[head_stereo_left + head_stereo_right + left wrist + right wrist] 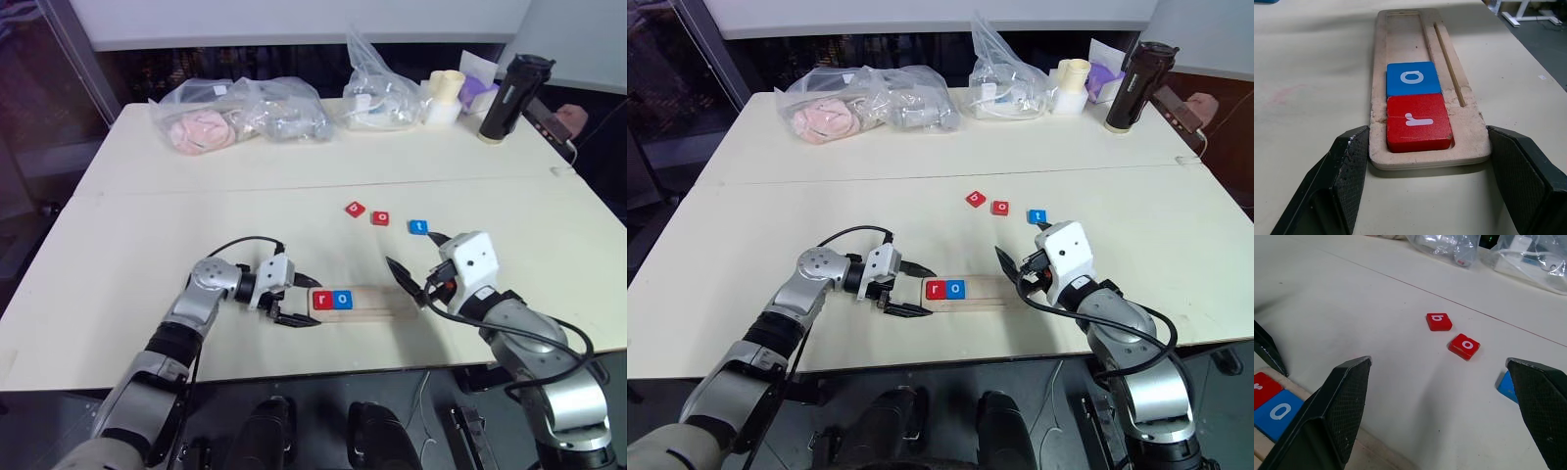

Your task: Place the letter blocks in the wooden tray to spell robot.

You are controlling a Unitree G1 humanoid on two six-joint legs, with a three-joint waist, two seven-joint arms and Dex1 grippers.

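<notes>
The wooden tray [380,305] lies near the table's front edge, with a red r block [321,300] and a blue o block [342,300] side by side at its left end. My left gripper [299,300] straddles that end, its fingertips [1359,147] against the tray's two long sides. Farther back on the table lie a red b block [354,209], a red o block [380,218] and a blue t block [418,227]. My right gripper [419,269] hovers open and holds nothing, over the tray's right end and in front of the loose blocks.
Clear plastic bags [240,113] with odds and ends line the table's back. A black bottle [509,98] and pale cups [446,96] stand at the back right. A person's hand [571,119] shows at the far right edge.
</notes>
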